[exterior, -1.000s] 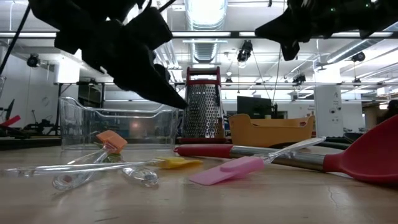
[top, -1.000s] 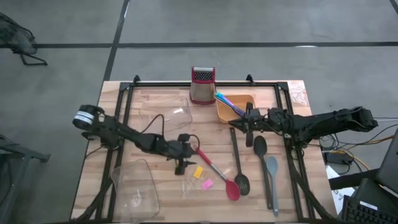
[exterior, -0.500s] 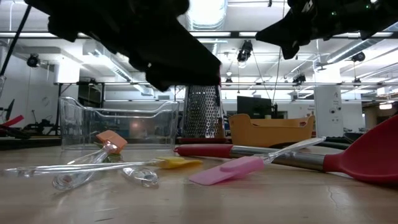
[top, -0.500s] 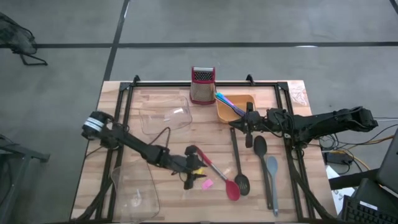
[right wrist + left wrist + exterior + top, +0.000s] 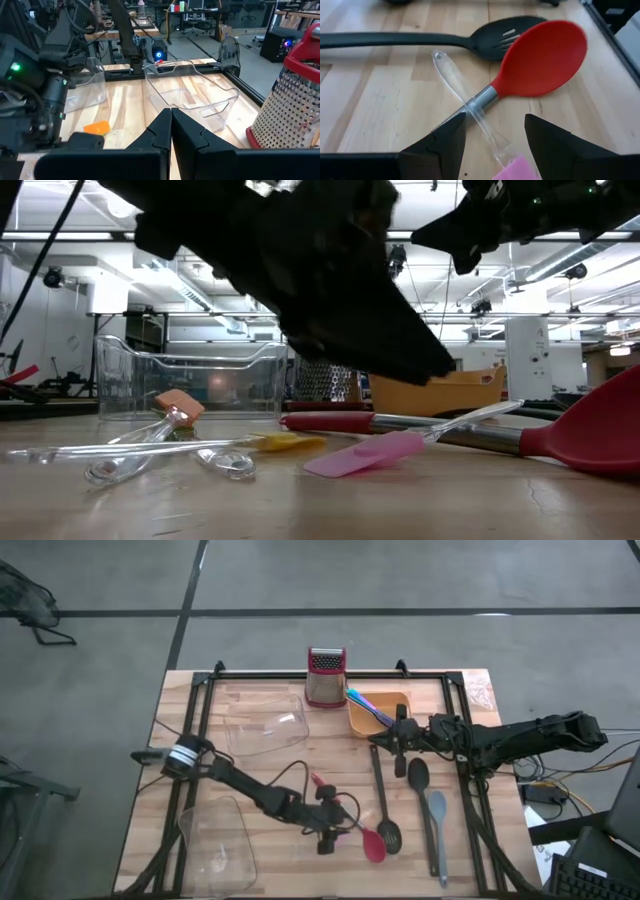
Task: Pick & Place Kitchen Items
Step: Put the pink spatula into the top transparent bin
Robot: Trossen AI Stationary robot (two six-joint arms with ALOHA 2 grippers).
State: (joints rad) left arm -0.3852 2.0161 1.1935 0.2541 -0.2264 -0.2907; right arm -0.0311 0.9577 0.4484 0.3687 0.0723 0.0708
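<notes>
A red spoon [image 5: 372, 843] lies on the table, its handle crossing a clear-handled pink spatula [image 5: 517, 167]. My left gripper [image 5: 330, 827] hovers open above the pink spatula, one finger on either side, touching nothing. A black slotted spoon [image 5: 505, 37] lies beside the red bowl [image 5: 542, 57]. A black spoon [image 5: 418, 775] and a grey spoon [image 5: 437, 808] lie to the right. Small yellow [image 5: 285, 442] and orange [image 5: 180, 404] pieces with clear handles lie on the table. My right gripper [image 5: 400, 748] is shut and empty, above the table by the orange tray [image 5: 392, 700].
A steel grater [image 5: 325, 675] stands at the far edge. The orange tray holds blue and purple sticks [image 5: 360, 700]. One clear tub [image 5: 265, 725] sits at the far left, another [image 5: 215, 840] at the near left.
My left gripper has gone toward the table's right and near edges, from beside the red spoon's handle end to above the pink spatula, staying open. Nothing on the table has moved.
</notes>
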